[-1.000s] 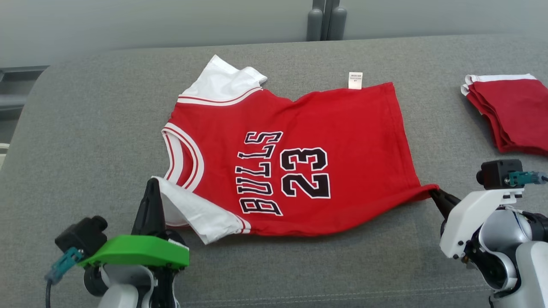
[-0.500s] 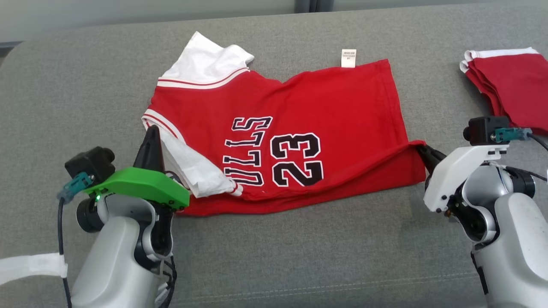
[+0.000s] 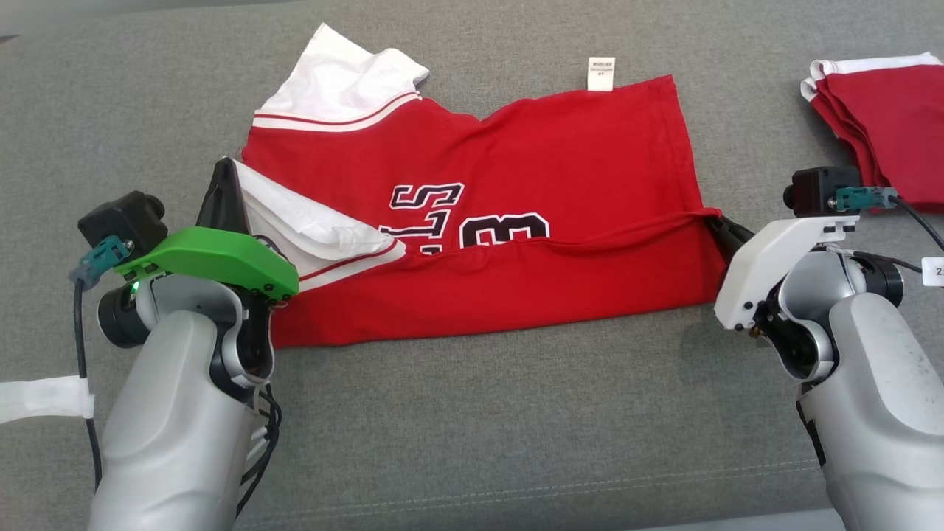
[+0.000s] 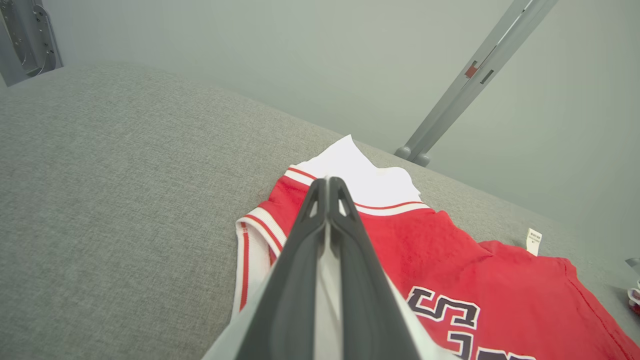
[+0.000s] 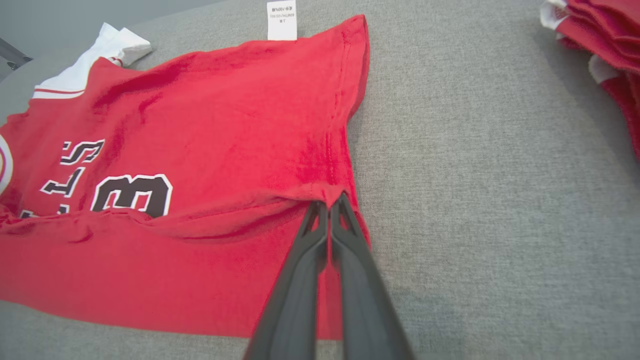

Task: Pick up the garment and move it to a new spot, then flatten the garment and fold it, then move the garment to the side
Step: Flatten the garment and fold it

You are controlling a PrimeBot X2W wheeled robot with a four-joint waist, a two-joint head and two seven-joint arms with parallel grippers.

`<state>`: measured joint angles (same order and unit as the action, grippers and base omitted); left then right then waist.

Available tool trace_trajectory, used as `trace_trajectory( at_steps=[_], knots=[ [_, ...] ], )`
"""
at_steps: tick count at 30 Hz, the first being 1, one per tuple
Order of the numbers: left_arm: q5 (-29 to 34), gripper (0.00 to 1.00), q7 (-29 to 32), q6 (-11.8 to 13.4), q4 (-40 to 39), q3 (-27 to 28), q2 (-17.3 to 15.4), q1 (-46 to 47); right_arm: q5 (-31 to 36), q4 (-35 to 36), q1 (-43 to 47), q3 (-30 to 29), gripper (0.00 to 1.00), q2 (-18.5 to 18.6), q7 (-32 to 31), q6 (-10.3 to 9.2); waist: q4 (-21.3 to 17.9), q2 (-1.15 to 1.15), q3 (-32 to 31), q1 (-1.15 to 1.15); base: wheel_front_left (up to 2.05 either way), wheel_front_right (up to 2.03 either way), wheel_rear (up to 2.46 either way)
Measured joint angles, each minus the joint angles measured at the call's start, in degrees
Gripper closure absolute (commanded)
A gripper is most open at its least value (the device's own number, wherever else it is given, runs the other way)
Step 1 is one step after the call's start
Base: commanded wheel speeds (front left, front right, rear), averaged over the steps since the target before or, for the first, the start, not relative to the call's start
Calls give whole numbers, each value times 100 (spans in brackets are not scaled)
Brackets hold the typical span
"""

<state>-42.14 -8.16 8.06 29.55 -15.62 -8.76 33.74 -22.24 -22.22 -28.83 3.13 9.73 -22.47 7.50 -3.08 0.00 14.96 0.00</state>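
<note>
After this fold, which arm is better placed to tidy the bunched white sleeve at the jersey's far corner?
Left, probably. The left gripper, shut on the jersey at its near sleeve, is on the same end as that far sleeve; the right gripper pinches the hem end.

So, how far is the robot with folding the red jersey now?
Flattening looks done: the jersey lies spread on the grey cushion. In hand: the left gripper and right gripper, both shut on its near edge, hold it over the lower print. Left: lay the fold, release, move it aside.
</note>
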Motion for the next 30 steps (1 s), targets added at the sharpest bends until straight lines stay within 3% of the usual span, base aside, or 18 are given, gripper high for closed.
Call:
trace_trajectory(
  at_steps=[16, 17, 18, 19, 30],
  knots=[
    [196, 100, -32, -204, 877, -315, 89, 757, 79, -628, -182, -7, 100, -5, 299, 0, -136, 0, 91, 0, 0, 0, 0],
    [197, 82, -73, -205, 920, -311, 86, 793, 78, -648, -211, 13, 26, -23, 313, 0, -160, 0, 103, 0, 0, 0, 0],
    [222, 9, -107, -205, 953, -319, 69, 821, 78, -668, -230, 15, 0, -42, 365, 0, -184, 0, 115, 0, 0, 0, 0],
    [243, 0, -125, -205, 990, -315, 63, 842, 79, -698, -241, 15, 0, -55, 402, 0, -204, 0, 124, 0, 0, 0, 0],
    [261, 0, -403, -205, 1211, -263, -144, 655, 25, -478, 48, -183, 0, 90, 697, 0, -166, 0, -89, 0, 0, 0, 0]
  ],
)
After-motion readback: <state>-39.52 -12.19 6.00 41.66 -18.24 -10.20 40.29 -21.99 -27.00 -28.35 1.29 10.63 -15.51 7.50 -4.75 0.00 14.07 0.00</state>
